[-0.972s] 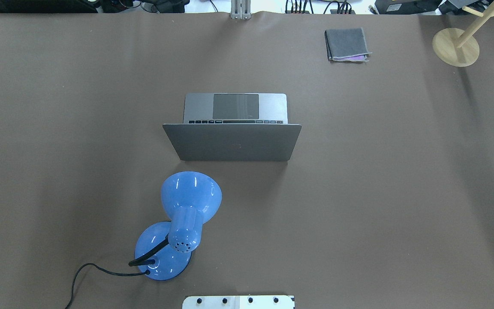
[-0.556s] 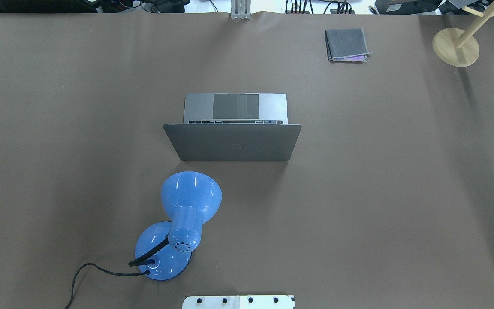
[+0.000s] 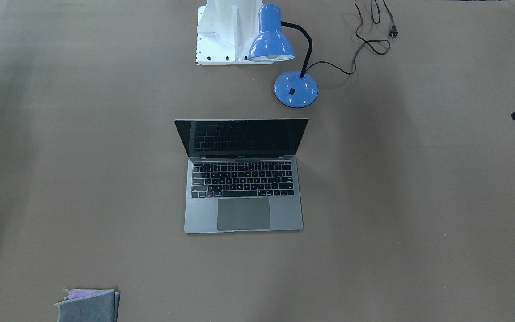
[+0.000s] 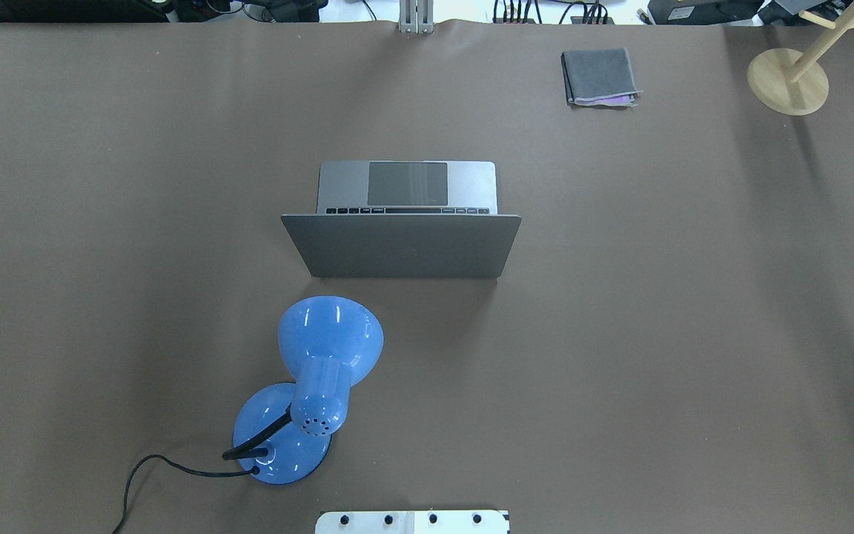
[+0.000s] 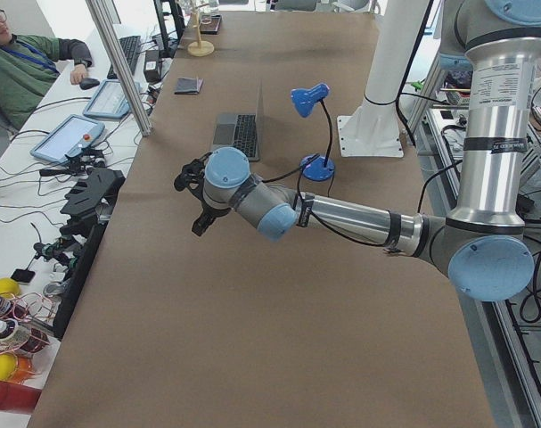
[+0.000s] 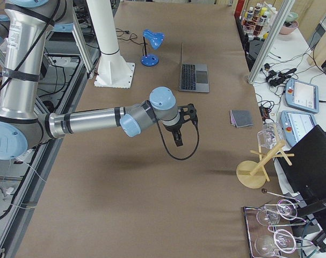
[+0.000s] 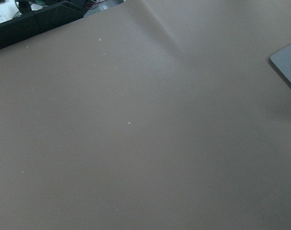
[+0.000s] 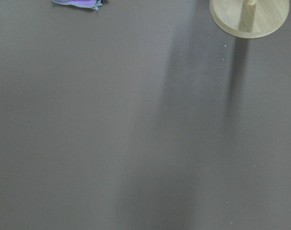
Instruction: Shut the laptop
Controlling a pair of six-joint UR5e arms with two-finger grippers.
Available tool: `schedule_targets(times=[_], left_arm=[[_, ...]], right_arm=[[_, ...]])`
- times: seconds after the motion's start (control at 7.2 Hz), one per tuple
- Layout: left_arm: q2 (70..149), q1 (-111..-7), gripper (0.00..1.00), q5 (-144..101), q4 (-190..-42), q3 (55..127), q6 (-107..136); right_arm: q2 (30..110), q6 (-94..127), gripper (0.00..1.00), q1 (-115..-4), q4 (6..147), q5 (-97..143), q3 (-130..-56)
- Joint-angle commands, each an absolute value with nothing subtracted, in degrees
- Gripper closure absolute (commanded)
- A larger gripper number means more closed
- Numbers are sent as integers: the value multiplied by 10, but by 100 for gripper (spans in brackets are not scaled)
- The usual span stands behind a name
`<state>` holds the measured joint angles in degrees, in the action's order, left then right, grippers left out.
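Open space-grey laptop at the centre of the table: black keys, grey trackpad, dark screen; key lettering too small to read. From the left gripper it lies at 1 o'clock, from the right gripper at 12, seemingly well apart. Both grippers are spread wide.

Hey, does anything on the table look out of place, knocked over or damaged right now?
Nothing serious. The laptop sits open, square, and undamaged as far as the views show. The blue lamp stands upright near it; only its plug lies loose, connected to nothing. The folded grey cloth lies flat.
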<state>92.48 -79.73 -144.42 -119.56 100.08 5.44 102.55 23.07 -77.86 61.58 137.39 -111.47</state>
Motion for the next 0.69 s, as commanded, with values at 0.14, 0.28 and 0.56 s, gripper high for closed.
schedule_targets(times=[0.14, 0.28, 0.56], left_arm=[[969, -701, 16, -1445, -1221, 1004, 194], [979, -664, 48, -1445, -1265, 1004, 282], [985, -580, 100, -1439, -1393, 998, 473]], right_arm=[[985, 496, 37, -664, 499, 1370, -1126], [972, 536, 63, -631, 499, 1369, -1142], [969, 650, 100, -554, 499, 1317, -1207]])
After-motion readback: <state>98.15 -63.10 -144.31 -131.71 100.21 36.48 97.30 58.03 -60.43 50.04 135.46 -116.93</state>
